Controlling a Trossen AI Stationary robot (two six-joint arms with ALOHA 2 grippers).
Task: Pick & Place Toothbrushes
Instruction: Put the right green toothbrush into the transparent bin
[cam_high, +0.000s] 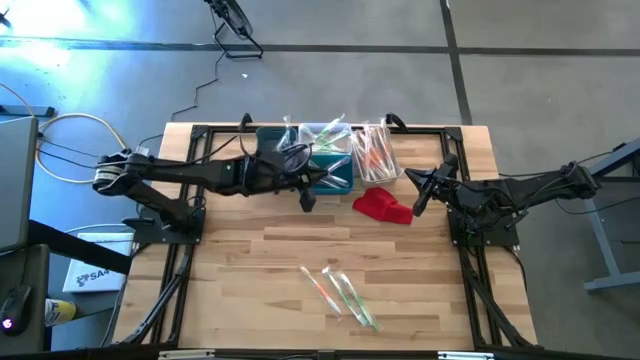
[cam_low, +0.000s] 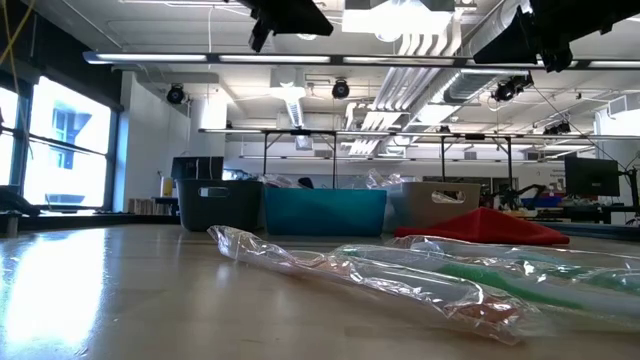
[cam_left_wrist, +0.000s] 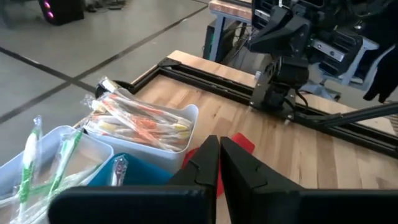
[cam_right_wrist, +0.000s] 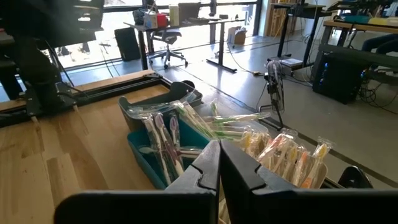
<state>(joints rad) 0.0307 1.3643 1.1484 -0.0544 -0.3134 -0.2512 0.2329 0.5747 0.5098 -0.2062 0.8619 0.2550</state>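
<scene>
**Both grippers clenched empty by the bins**

My left gripper (cam_high: 307, 190) hangs over the teal bin (cam_high: 335, 175), fingers pressed together, apparently holding nothing. My right gripper (cam_high: 424, 195) waits just right of the red cloth (cam_high: 382, 205), also clenched. Toothbrushes (cam_high: 372, 150) fill the bins; a few loose toothbrushes (cam_high: 340, 293) lie well in front of the bin.

Two dark arms w/ matte black angular fingers (cam_left_wrist: 205, 163) (black left arm base).
</scene>
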